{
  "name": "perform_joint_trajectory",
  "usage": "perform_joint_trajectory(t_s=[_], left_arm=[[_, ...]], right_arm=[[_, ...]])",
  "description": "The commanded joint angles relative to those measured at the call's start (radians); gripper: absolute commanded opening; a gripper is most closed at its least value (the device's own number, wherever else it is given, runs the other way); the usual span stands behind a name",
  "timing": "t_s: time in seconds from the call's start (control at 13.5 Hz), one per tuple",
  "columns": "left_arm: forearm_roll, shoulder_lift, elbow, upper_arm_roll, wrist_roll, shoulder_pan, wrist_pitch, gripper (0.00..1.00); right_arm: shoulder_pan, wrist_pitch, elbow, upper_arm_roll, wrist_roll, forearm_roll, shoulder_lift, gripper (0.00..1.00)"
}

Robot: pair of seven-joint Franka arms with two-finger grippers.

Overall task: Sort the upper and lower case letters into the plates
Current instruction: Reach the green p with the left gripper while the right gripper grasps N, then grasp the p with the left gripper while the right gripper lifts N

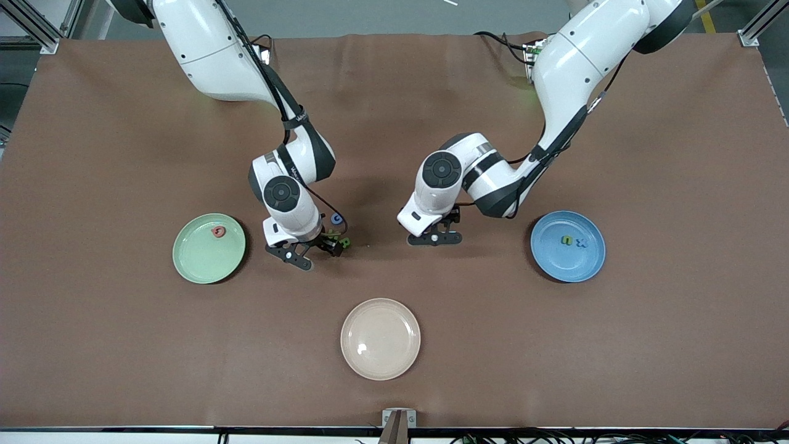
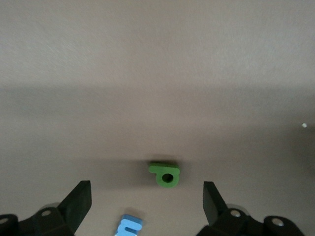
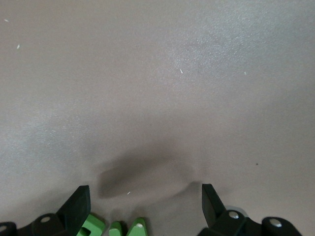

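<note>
The sorting looks partly done, and the step in hand seems to be a pick-up from the small cluster of loose letters at the centre of the front view. The right tool [image 1: 306, 254] sits low at that cluster, just right of the pale green plate [image 1: 196, 262] at middle left of the frame. Its fingers are spread wide and empty in its wrist view, where green letter pieces [image 3: 114, 228] lie along the bottom edge beside one finger. A blue letter [image 1: 336, 218] and a green letter [image 1: 345, 242] show beside that tool in the front view.

The left tool [image 1: 435, 237] is low over the bench [image 1: 123, 123] just right of centre, also wide open and holding nothing. In its wrist view a green small letter [image 2: 165, 174] lies between its fingers toward the bottom of the frame, with a blue piece [image 2: 129, 227] at the bottom edge. My guess is that the next move calls for dropping a little, centring on that green piece and closing.

The pale green plate holds one red letter [image 1: 217, 232]. The blue plate [image 1: 551, 262] at middle right holds a green letter [image 1: 565, 240] and a blue letter [image 1: 580, 243]. The beige plate [image 1: 380, 364] at lower centre holds nothing.
</note>
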Motion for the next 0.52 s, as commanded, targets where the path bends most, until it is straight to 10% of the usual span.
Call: perform_joint_trajectory(t_s=[0.0,0.45], left_arm=[[0.001,0.027,0.027,0.058,-0.014,-0.069,0.024,0.91],[-0.003,0.053,0.027,0.095,-0.014,-0.104,0.049,0.6]], right_arm=[[0.001,-0.004,0.002,0.003,0.006,-0.018,0.002,1.0],[0.033,-0.007,-0.034,0.003,0.037,-0.018,0.0,1.0]])
